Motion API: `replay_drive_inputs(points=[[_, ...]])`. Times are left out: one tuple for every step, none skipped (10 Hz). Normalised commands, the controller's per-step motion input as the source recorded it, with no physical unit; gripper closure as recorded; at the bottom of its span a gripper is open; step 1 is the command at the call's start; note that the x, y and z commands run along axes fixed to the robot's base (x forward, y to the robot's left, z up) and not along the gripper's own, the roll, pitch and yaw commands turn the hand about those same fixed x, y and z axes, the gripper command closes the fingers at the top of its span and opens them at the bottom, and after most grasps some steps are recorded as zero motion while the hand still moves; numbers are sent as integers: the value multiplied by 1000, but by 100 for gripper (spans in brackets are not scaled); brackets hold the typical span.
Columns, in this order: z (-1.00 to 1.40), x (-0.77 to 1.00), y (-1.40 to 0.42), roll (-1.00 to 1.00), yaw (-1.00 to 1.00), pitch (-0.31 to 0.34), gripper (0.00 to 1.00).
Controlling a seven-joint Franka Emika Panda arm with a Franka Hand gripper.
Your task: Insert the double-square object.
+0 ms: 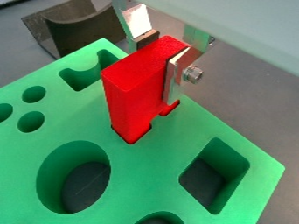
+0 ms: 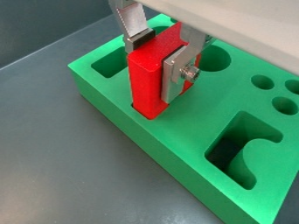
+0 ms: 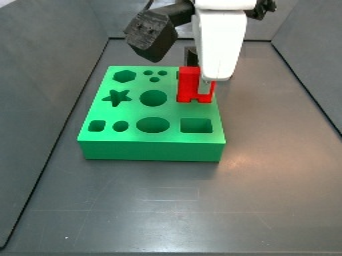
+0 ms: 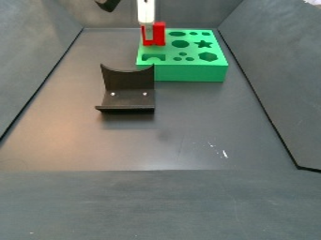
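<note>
The bright red double-square object (image 1: 135, 96) stands upright with its lower end in a hole midway along one edge of the green block (image 1: 152, 166). It shows in both wrist views (image 2: 146, 83) and in both side views (image 3: 190, 85) (image 4: 152, 36). My gripper (image 1: 160, 54) (image 2: 158, 54) comes straight down over it. Its silver fingers (image 1: 177, 79) sit against two opposite sides of the piece's upper part, shut on it. In a side view the white hand (image 3: 218, 40) hides part of the piece. The green block also shows in other views (image 2: 176, 149) (image 3: 147, 145) (image 4: 189, 66).
The green block has several open holes: a round one (image 1: 76, 179), a square one (image 1: 216, 175), and a hooked one (image 2: 246, 144). A dark grey curved block (image 4: 126, 89) (image 1: 70, 31) stands on the dark floor beside the green block. Dark walls ring the floor.
</note>
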Motion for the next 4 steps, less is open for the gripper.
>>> replay_drive_inputs(points=[[-246, -109, 0, 17, 0, -149, 100], [-177, -91, 0, 0, -11, -129, 100], [-57, -26, 0, 0, 0, -80, 100], [0, 0, 0, 0, 0, 0, 100]])
